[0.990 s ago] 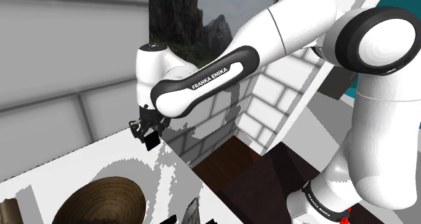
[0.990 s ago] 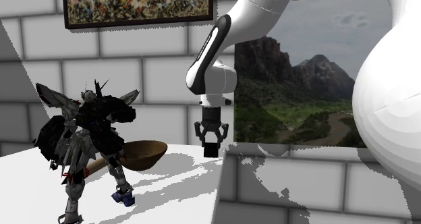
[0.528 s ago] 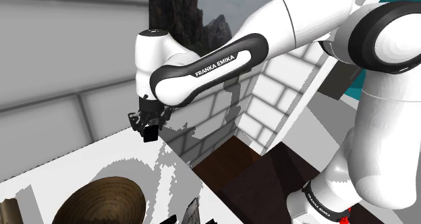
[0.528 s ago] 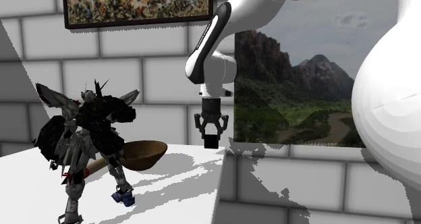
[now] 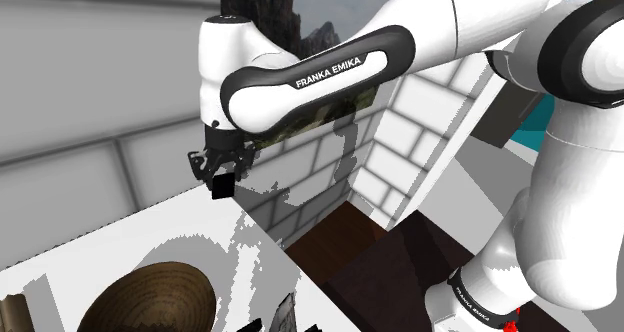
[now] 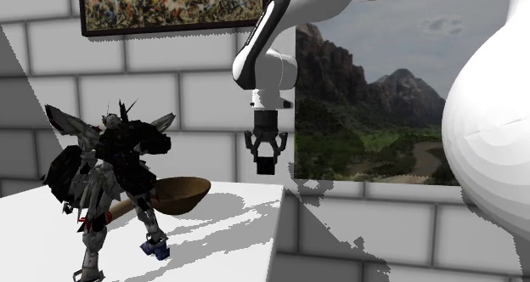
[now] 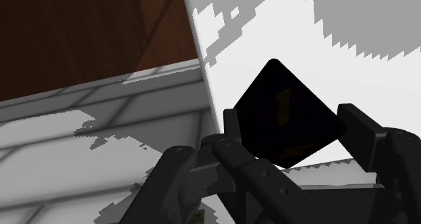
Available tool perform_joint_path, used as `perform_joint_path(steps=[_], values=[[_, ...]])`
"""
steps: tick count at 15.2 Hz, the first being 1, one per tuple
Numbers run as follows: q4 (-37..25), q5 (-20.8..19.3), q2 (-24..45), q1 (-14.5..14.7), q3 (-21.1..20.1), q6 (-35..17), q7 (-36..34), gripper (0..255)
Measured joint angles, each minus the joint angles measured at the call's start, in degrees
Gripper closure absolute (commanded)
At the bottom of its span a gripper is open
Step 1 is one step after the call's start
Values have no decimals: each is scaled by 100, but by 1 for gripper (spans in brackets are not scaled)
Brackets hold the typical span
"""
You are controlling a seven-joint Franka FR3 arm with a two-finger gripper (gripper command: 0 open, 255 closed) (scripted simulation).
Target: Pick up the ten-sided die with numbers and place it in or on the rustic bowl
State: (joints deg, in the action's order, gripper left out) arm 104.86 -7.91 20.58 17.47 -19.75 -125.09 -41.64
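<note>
We see pincer (image 6: 267,163) clamped on black numbered die (image 7: 287,115), aloft above table (image 6: 238,229) edge, well apart from brown bowl (image 6: 180,194). We judge die light, rigid, slick-faceted; best gripped across opposite faces, not points.

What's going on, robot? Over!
Pincer shut on black die, above white table edge. Brown bowl on table. Toy robot figure close beside bowl.
</note>
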Motion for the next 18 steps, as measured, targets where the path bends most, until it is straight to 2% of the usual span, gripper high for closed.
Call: perform_joint_path(steps=[12, 18], values=[[-439, 171, -355, -44, -66, 773, 111, 255], [-375, 135, -453, 355, -282, 821, -509, 255]])
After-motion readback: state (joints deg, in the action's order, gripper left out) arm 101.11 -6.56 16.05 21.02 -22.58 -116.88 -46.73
